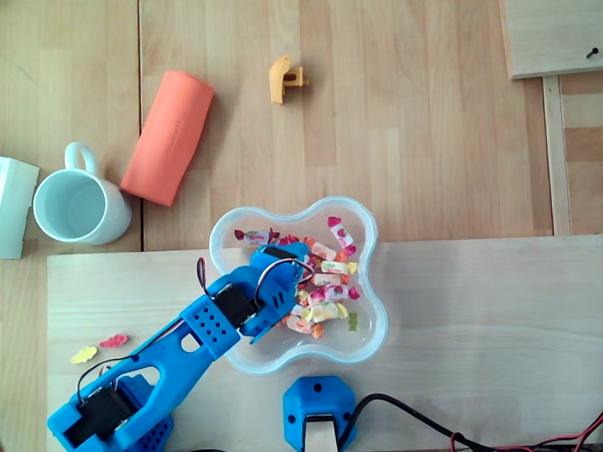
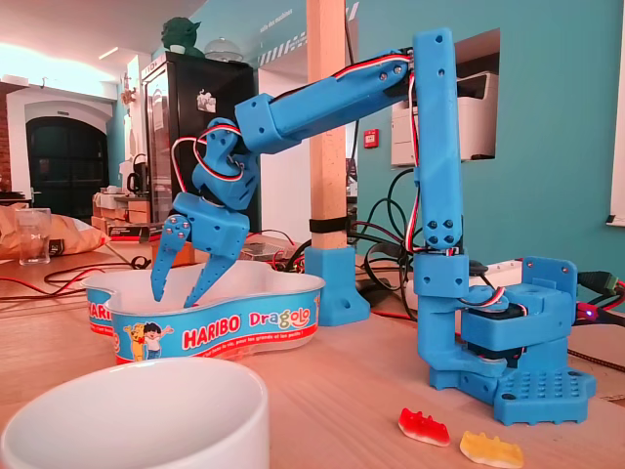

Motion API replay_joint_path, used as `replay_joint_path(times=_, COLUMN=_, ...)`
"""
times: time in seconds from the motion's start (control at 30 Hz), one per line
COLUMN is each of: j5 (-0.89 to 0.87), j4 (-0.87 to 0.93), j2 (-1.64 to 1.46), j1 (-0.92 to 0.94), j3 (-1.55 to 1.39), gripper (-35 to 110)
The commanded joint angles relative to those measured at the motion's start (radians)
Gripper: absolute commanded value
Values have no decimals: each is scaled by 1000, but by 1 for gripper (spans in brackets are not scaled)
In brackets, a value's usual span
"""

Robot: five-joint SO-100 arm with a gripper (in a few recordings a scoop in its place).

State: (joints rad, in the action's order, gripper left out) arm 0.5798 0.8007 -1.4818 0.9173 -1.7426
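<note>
Pincer [image 2: 178,291] parted, tips dipped inside tub [image 2: 244,322] over sweets [image 1: 329,285]; mug [image 1: 76,208], orange roll [image 1: 168,137] well apart beyond rim.

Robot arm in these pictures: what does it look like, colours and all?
The arm is bright blue plastic in blocky segments, with black motors set into the joints. Thin red, black and white wires run along it. Its base has a grid of small holes. The two jaws are blue, tapering to points.
</note>
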Motion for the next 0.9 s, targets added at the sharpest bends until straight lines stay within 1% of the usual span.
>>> replay_joint_path(times=0.0, j5=0, j4=8, j2=-28, j1=9, j3=34, gripper=13)
replay_joint_path(times=0.3, j5=-5, j4=11, j2=-25, j1=9, j3=17, gripper=13)
replay_joint_path(times=0.53, j5=-72, j4=12, j2=-25, j1=6, j3=15, gripper=13)
replay_joint_path(times=0.87, j5=-84, j4=12, j2=-25, j1=-51, j3=12, gripper=13)
